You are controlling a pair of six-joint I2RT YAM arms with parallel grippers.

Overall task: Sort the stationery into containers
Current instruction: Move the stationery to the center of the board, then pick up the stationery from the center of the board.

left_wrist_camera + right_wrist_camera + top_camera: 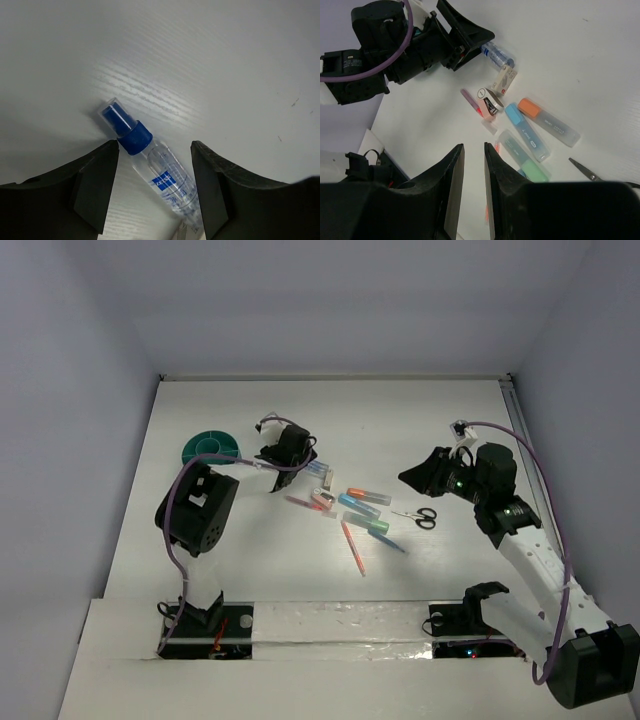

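The left gripper [290,453] hangs low over the white table [450,420] at the far left end of the scattered stationery, its jaws spread wide. In the left wrist view they straddle a small clear spray bottle [162,177] with a blue cap [134,138]. The bottle lies flat on the table with its capped end pointing away from the wrist, and neither finger touches it. The round teal pot [212,448] stands just to the left of that gripper, well apart from the rest of the pile, and I cannot tell what is in it from here. The right gripper [410,477] is held up off the table to the right of the pile, its jaws set to a narrow gap with nothing between them. Its wrist camera looks down on the spread. Three highlighters lie side by side, one orange-capped [547,122], one blue-capped [525,131] and one green-capped [522,162]. Near them sit a slim pink pen [470,101], a small white roll [489,101] and a little boxed eraser [503,80]. The black-handled scissors [427,517] lie on the right edge of the group, nearest the right arm. A thin orange pen [352,545] lies nearer the arm bases, apart from the highlighters.
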